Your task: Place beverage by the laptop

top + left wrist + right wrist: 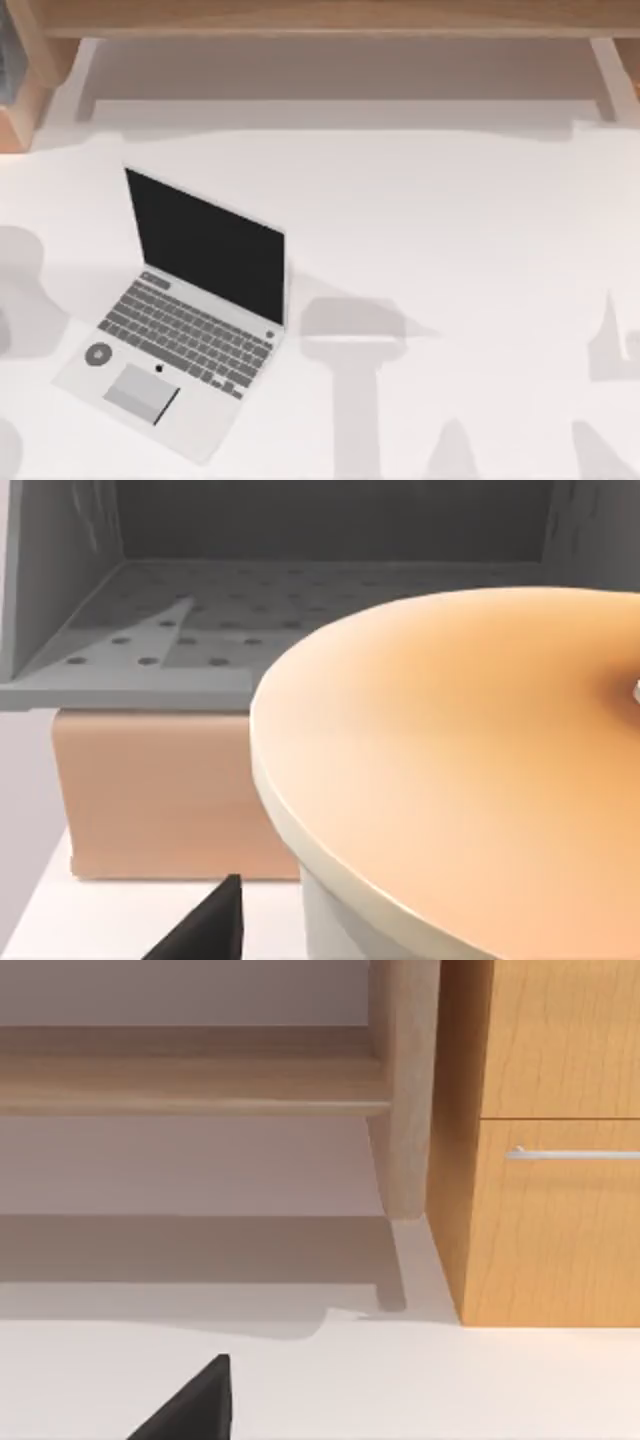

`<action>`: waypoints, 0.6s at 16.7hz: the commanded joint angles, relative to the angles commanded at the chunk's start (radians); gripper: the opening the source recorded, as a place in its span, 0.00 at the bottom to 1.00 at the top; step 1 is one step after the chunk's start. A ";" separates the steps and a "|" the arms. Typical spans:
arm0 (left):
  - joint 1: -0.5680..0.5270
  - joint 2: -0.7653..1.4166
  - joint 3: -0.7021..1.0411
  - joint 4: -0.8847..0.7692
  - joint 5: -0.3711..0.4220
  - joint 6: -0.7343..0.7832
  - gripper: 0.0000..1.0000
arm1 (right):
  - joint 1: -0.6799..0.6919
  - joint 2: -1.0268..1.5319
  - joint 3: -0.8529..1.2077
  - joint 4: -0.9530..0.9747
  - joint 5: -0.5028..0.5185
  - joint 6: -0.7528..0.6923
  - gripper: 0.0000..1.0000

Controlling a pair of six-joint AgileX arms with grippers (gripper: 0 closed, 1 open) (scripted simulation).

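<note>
The laptop [188, 318] stands open on the left half of the white table [450, 220], its black screen upright, its keyboard and grey trackpad towards the front edge. In the left wrist view the beverage's orange dome lid [450, 770] looms very close, with the pale cup body just under its rim. A dark part of my left gripper [205, 930] shows beside the cup. A dark part of my right gripper [195, 1405] hangs over bare white table.
A wooden shelf [330, 20] runs along the back of the table. A wooden drawer cabinet [550, 1160] with a silver handle stands ahead of the right wrist. Behind the cup is a grey perforated tray [250, 610] on a tan block [160, 790].
</note>
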 joint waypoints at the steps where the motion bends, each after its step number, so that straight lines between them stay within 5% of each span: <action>1: 0.000 0.000 0.000 0.000 0.000 0.000 0.77 | 0.000 0.000 0.000 0.000 0.000 0.000 1.00; 10: 0.000 0.000 0.000 0.000 0.000 0.000 0.10 | 0.000 0.000 0.000 0.000 0.000 0.000 1.00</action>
